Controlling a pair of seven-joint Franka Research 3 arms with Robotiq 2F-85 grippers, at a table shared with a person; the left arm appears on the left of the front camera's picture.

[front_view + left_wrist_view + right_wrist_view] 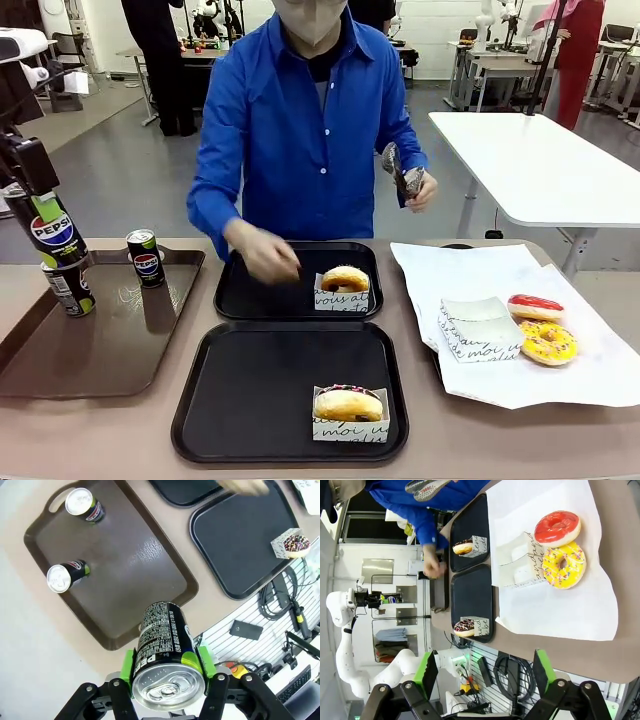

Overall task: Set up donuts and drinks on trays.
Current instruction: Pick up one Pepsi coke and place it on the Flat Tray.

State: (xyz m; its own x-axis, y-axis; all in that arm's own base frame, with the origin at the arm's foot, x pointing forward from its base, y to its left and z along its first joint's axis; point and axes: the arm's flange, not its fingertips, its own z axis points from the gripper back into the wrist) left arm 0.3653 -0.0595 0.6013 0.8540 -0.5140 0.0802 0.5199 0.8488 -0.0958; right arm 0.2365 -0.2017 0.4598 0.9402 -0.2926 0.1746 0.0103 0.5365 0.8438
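My left gripper clamped round a can, high at far left of the front view, two other cans standing on the brown tray lower left, my right gripper spread wide with nothing between, near donut in the near black tray bottom centre, far donut in the far black tray mid-frame

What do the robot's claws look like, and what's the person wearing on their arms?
The left gripper and right gripper each have black linkage fingers with silver bolts, tipped by bright green pads. The left arm is white, rounded and jointed. The person wears long blue shirt sleeves.
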